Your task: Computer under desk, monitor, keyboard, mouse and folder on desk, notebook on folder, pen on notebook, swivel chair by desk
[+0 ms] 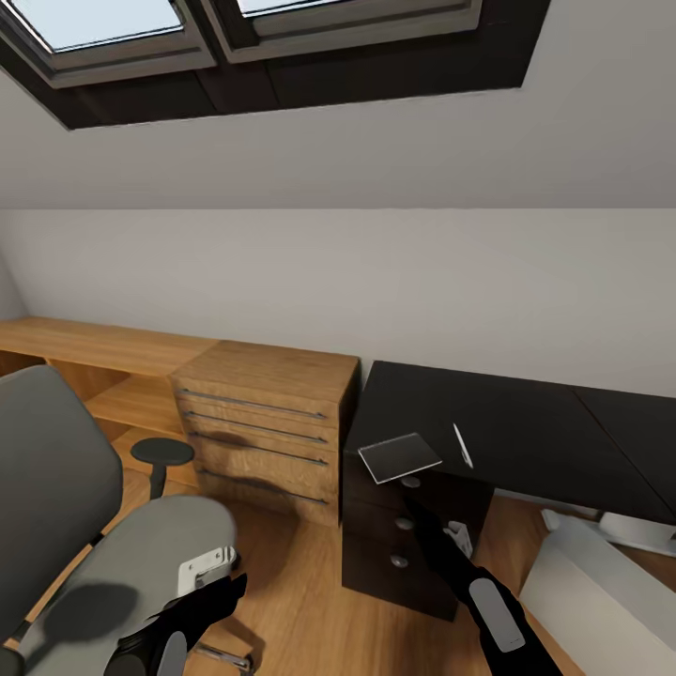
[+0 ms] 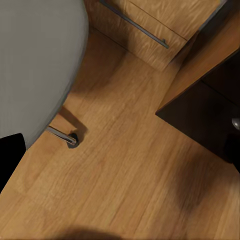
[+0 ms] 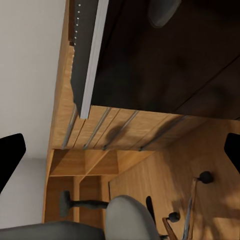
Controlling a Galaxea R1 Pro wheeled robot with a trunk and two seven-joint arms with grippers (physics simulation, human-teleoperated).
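Observation:
The black desk (image 1: 526, 422) stands at the right. A small dark notebook (image 1: 399, 457) lies at its front left corner, partly over the edge, with the thin white pen (image 1: 462, 444) just right of it. My right gripper (image 1: 457, 537) hangs open below that corner, in front of the desk's drawers. In the right wrist view the notebook (image 3: 86, 55) is seen nearly edge-on, with the right gripper (image 3: 120, 155) spread wide. The grey swivel chair (image 1: 84, 526) fills the lower left, and my left gripper (image 1: 208, 575) is open beside its seat (image 2: 35, 65). A light grey computer (image 1: 587, 587) stands at lower right. Monitor, keyboard, mouse and folder are out of view.
A light-wood drawer unit (image 1: 268, 422) stands between chair and desk, joined to a low wooden shelf (image 1: 84, 347) along the wall. The desk's black drawer pedestal (image 1: 404, 535) has round knobs. A white object (image 1: 638, 530) lies under the desk. Sloped wall and skylights above.

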